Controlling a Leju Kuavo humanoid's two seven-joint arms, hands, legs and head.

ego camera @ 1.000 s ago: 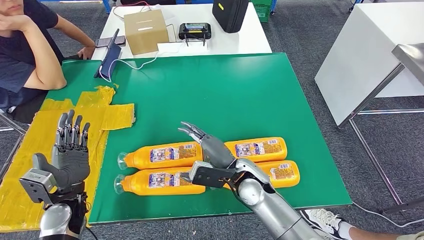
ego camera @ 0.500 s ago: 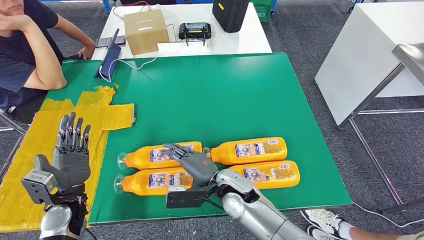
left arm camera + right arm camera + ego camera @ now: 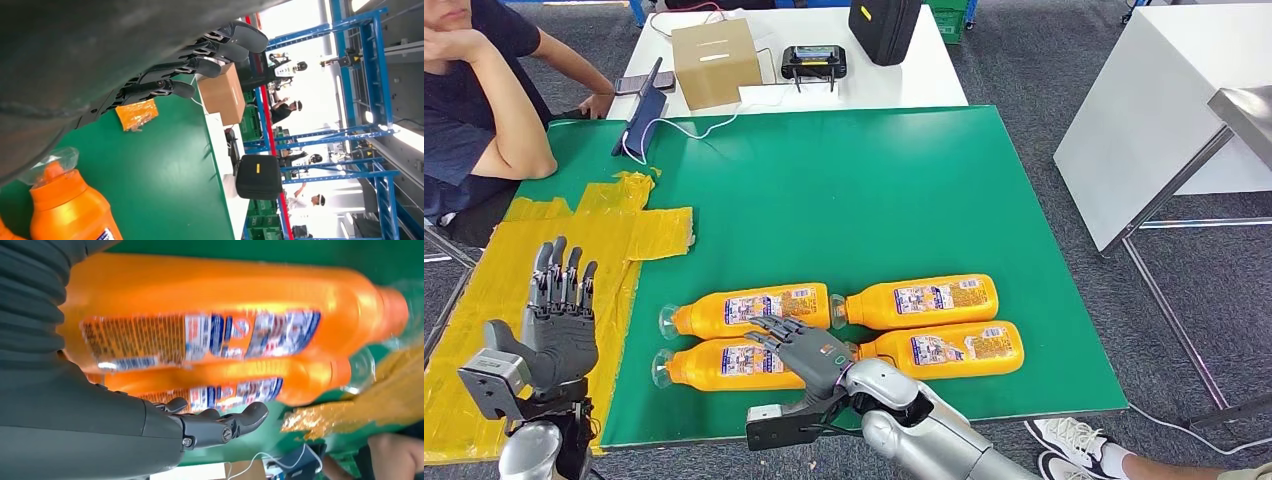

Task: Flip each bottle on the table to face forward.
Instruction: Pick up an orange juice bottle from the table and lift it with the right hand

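Four orange bottles lie on their sides on the green table [image 3: 874, 180], labels up and caps pointing left: far left [image 3: 749, 310], far right [image 3: 919, 300], near left [image 3: 714, 365] and near right [image 3: 949, 350]. My right hand [image 3: 809, 352] reaches over the base end of the near left bottle with its fingers stretched out flat and nothing gripped; I cannot tell if it touches. In the right wrist view the fingers [image 3: 240, 422] lie beside two labelled bottles [image 3: 210, 325]. My left hand [image 3: 559, 315] is raised over the yellow tape, fingers apart and empty. In the left wrist view, a bottle cap [image 3: 60, 192] shows close by.
A yellow taped patch [image 3: 574, 240] covers the table's left side. A person [image 3: 474, 90] sits at the far left corner. Behind stand a phone on a stand [image 3: 642, 115], a cardboard box [image 3: 716, 60], a controller [image 3: 814, 62] and a black case [image 3: 884, 28]. A white table [image 3: 1164, 120] is at the right.
My right hand has swung left and back toward me, from above the far row of bottles down over the near left bottle. The left hand has sunk slightly. The bottles have not moved.
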